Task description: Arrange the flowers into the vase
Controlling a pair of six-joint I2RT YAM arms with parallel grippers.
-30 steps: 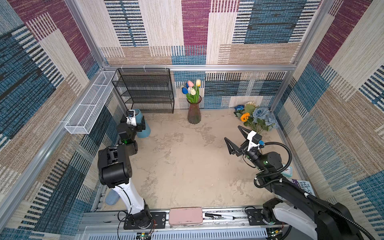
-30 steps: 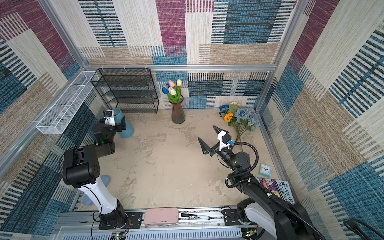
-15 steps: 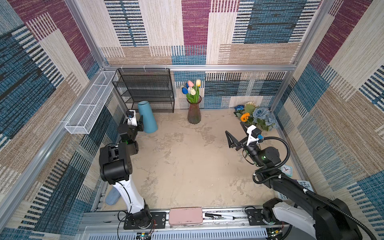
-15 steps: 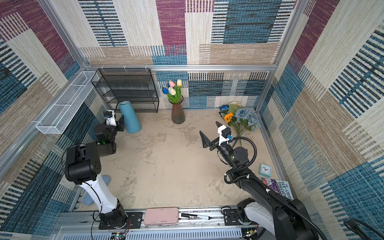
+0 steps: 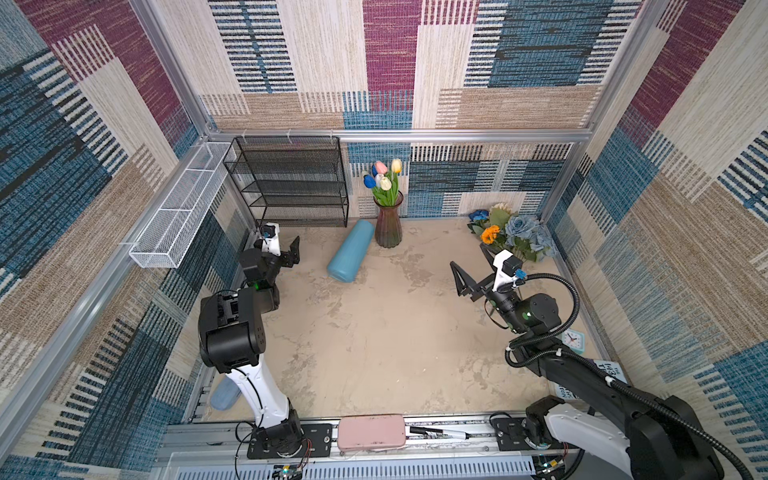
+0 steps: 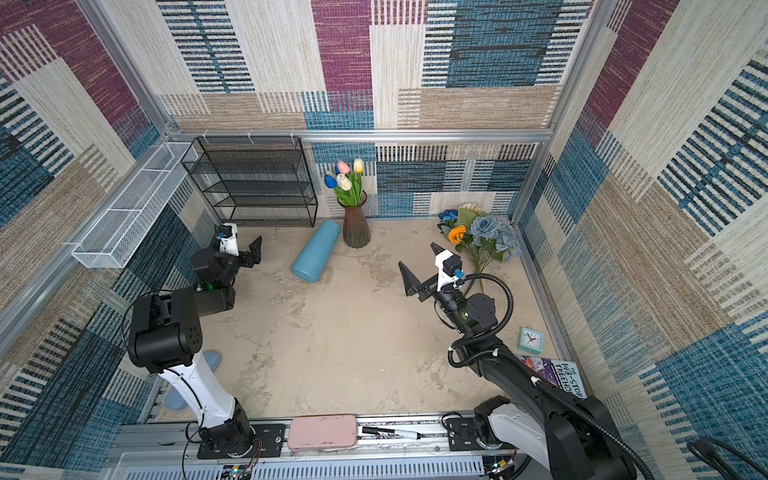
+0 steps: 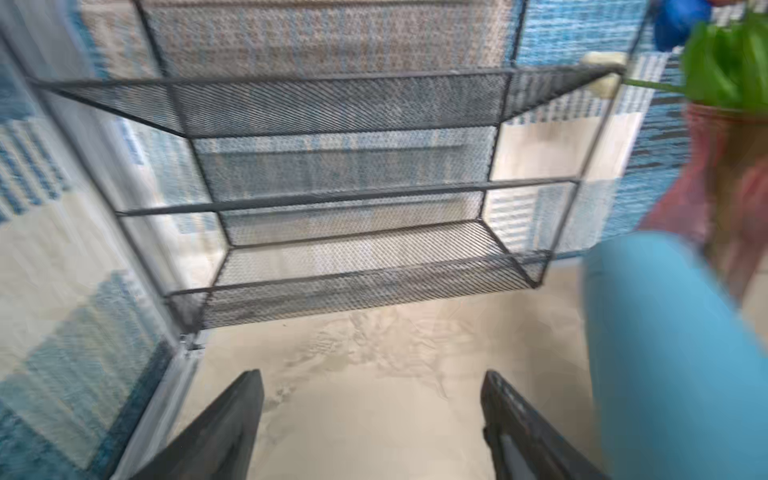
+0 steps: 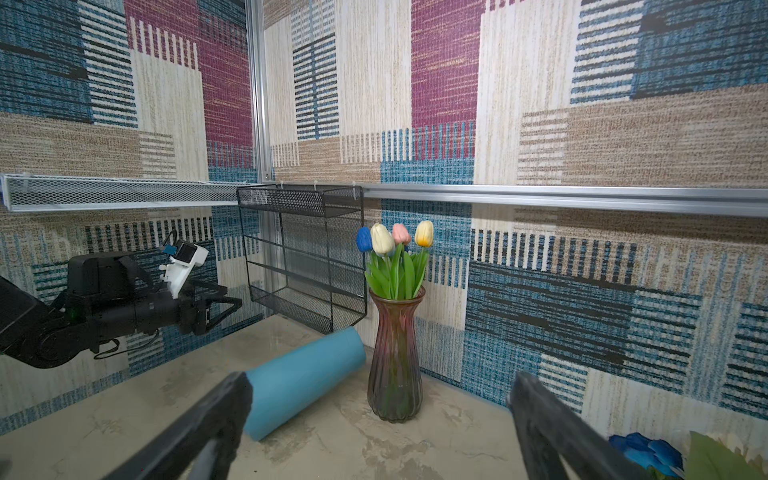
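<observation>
A ribbed dark-red vase (image 5: 388, 226) (image 6: 356, 226) (image 8: 395, 365) stands by the back wall with blue, white, pink and yellow tulips (image 5: 384, 180) (image 8: 395, 245) in it. More flowers (image 5: 515, 235) (image 6: 482, 235), dusty-blue roses, an orange sunflower and a deep-blue rose (image 8: 648, 451), lie in the back right corner. My right gripper (image 5: 467, 255) (image 6: 416, 254) (image 8: 380, 377) is open and empty, above the floor between the vase and that pile. My left gripper (image 5: 284, 253) (image 7: 372, 376) is open and empty near the left wall.
A light-blue cylinder (image 5: 351, 257) (image 8: 303, 382) lies on its side just left of the vase. A black mesh shelf (image 5: 291, 183) stands at the back left, a white wire basket (image 5: 178, 208) on the left wall. A small clock (image 6: 531, 340) and a book (image 6: 557, 372) lie front right.
The blue cylinder stood upright at my left gripper, tipped over, and now lies by the vase. The left gripper is free of it. The right gripper has edged toward the back.
</observation>
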